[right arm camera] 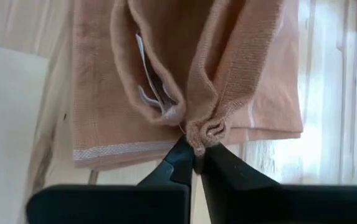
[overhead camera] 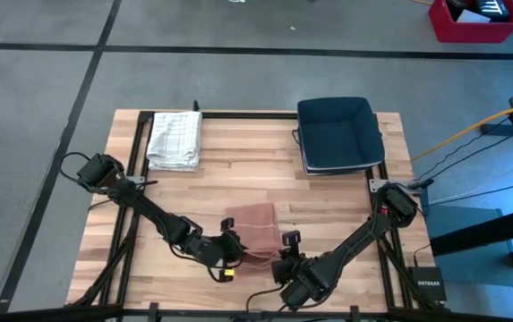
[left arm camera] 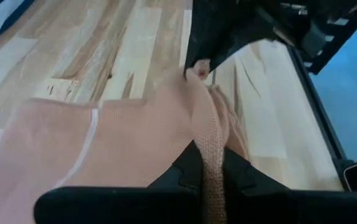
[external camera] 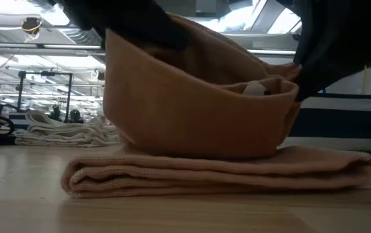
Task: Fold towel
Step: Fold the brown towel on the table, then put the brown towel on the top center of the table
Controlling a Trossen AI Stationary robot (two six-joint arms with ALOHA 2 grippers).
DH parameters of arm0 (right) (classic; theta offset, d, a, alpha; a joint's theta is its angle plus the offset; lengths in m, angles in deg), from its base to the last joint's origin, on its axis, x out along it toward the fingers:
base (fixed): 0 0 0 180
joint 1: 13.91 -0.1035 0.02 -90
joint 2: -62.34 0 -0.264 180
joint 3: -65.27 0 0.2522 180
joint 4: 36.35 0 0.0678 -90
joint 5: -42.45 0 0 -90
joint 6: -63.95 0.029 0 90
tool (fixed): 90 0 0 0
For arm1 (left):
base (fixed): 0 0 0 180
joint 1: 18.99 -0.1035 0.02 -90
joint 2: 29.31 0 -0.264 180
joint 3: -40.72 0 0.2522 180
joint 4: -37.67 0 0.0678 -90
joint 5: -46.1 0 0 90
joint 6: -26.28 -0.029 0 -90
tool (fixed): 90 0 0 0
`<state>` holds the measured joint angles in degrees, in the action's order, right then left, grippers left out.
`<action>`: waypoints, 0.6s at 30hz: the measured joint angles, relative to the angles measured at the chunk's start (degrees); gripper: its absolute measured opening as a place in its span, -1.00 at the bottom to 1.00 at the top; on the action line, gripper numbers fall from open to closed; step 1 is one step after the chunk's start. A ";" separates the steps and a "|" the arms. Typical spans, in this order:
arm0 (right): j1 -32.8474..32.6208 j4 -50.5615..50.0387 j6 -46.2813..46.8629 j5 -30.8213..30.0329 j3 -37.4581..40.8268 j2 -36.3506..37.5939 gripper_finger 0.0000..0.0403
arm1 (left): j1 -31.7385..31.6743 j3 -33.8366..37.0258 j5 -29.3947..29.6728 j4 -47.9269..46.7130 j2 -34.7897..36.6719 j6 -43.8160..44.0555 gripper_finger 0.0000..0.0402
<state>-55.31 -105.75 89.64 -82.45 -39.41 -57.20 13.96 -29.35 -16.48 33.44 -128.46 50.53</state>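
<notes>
The pink towel lies near the front edge of the counter, between the two arms. The left gripper pinches its near-left corner and the right gripper its near-right corner, both sets of fingers closed tight on cloth. The held edge is raised; the towel's length runs away from the fingers toward the far side. Both arms stand equally near. Counted: one pink towel, one checked white cloth, one dark blue bin.
</notes>
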 joint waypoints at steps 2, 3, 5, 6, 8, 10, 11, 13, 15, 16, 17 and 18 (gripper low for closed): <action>0.09 0.02 0.00 0.06 0.00 0.00 -0.87 | 0.00 0.00 -0.07 0.09 0.00 -0.48 -0.94; 0.12 0.02 0.00 0.30 0.00 0.00 -0.84 | 0.01 0.01 -0.48 -0.14 0.00 -0.63 -0.94; 0.11 -0.30 -0.01 1.98 0.02 0.00 -0.76 | 0.02 0.02 -1.73 -0.14 0.00 -0.47 -0.91; 0.09 -0.41 -0.02 2.89 0.05 -0.01 -0.70 | 0.02 0.02 -2.45 -0.11 0.00 -0.31 -0.87; 0.09 -0.31 -0.03 4.23 0.07 -0.04 -0.59 | 0.07 0.02 -2.98 -0.09 0.00 -0.26 -0.78; 0.05 -0.31 -0.02 5.33 0.07 -0.04 -0.49 | 0.19 0.02 -3.12 0.02 0.00 -0.24 -0.65; 0.07 -0.28 -0.02 5.90 0.07 -0.04 -0.44 | 0.34 0.02 -3.18 0.17 0.00 -0.22 -0.59; 0.08 -0.16 -0.02 6.57 0.07 -0.07 -0.36 | 0.44 0.02 -3.46 0.32 0.00 -0.21 -0.46; 0.09 -0.09 -0.05 7.88 0.07 -0.07 -0.31 | 0.57 0.02 -4.21 0.23 0.00 0.01 -0.36; 0.09 -0.15 -0.18 8.80 0.07 -0.07 -0.29 | 0.59 0.02 -4.93 0.24 0.00 -0.01 -0.32; 0.09 -0.28 -0.40 9.68 0.07 -0.07 -0.28 | 0.58 0.02 -5.78 0.25 0.01 -0.25 -0.29; 0.09 -0.54 -0.41 10.23 0.07 -0.07 -0.27 | 0.59 0.02 -6.58 0.00 0.15 -0.76 -0.26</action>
<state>-55.21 -106.28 89.23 -72.21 -39.34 -57.27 14.55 -29.33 -23.06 33.45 -128.31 49.77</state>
